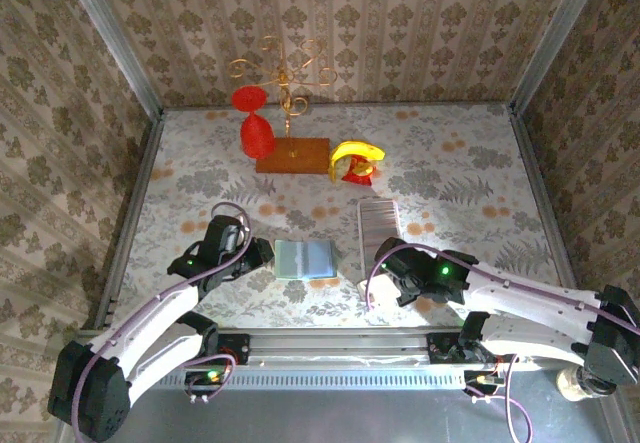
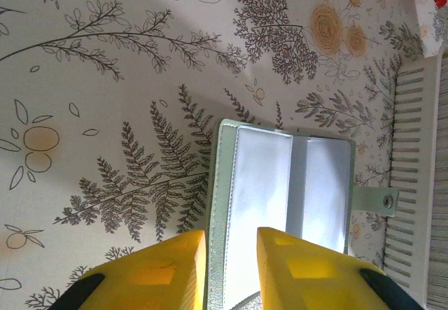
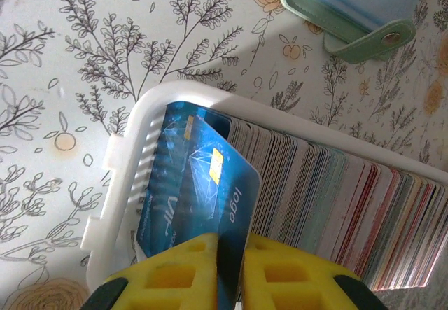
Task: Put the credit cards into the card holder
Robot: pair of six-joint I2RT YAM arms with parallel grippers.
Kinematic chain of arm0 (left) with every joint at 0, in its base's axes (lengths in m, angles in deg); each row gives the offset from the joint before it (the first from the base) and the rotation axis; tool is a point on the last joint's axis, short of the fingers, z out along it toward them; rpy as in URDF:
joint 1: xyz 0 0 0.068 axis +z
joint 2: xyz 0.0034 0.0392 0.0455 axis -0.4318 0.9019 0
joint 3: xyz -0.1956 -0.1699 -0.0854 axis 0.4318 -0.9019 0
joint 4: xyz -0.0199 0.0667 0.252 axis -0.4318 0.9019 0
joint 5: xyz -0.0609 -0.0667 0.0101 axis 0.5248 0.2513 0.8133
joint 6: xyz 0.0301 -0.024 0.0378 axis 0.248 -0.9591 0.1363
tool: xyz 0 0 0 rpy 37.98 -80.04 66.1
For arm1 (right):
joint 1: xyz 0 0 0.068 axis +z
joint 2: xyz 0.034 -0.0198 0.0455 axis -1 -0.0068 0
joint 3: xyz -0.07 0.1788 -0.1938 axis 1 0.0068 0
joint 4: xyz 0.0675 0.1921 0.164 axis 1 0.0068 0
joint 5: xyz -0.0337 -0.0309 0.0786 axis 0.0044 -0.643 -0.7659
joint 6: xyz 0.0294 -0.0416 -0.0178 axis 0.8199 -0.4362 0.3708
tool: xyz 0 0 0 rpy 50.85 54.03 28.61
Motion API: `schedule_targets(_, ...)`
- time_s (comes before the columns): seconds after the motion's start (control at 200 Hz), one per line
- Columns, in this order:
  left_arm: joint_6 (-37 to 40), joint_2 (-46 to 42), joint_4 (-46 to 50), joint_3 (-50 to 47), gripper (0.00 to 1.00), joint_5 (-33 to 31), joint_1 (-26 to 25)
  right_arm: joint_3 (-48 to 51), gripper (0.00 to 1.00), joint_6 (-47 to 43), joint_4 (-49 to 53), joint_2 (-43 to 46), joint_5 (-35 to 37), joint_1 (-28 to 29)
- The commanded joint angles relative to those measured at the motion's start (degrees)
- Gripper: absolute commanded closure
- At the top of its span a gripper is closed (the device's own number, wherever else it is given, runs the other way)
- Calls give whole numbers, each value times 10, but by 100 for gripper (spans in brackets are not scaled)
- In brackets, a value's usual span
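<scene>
Pale floral cloth [image 1: 200, 163] covers the table, and damask-patterned walls [image 1: 400, 23] close it in. On it lies a long white tray [image 1: 380, 225] holding a packed row of cards [image 3: 336, 184]. At the tray's near end, the right gripper [image 3: 229, 247] is closing on a blue credit card [image 3: 203, 184], which tilts up from the row. Just left of the tray, the sage-green card holder [image 1: 306, 259] lies opened flat, its tab pointing toward the tray. The left gripper [image 2: 231, 243] sits at the holder's far edge from the tray, fingers slightly apart astride that edge; whether they pinch it I cannot tell.
</scene>
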Motion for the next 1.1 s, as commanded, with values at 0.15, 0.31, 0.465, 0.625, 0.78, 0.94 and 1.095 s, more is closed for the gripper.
schedule_targets(0.15, -7, -2, 0, -4, 75, -1, 3, -55, 92, 47, 113, 18, -43, 2)
schedule_targets(0.31, -2, -16, 26, 3, 78, -24, 5, -93, 98, 87, 181, 28, -62, 9)
schedule_targets(0.465, 4, -35, 41, 10, 80, -33, 8, -152, 100, 185, 222, 15, -84, 14)
schedule_targets(0.625, 11, -35, 45, 15, 84, -24, 8, -199, 100, 354, 151, -22, -69, 14)
schedule_targets(0.78, 11, -29, 38, 20, 92, 6, 8, -207, 100, 596, 11, -69, -23, 13)
schedule_targets(0.94, 13, -11, 28, 32, 98, 42, 9, -267, 100, 821, -42, -168, -53, 5)
schedule_targets(1.095, 13, 19, 17, 32, 100, 48, 13, -329, 100, 1012, -34, -279, -135, -19)
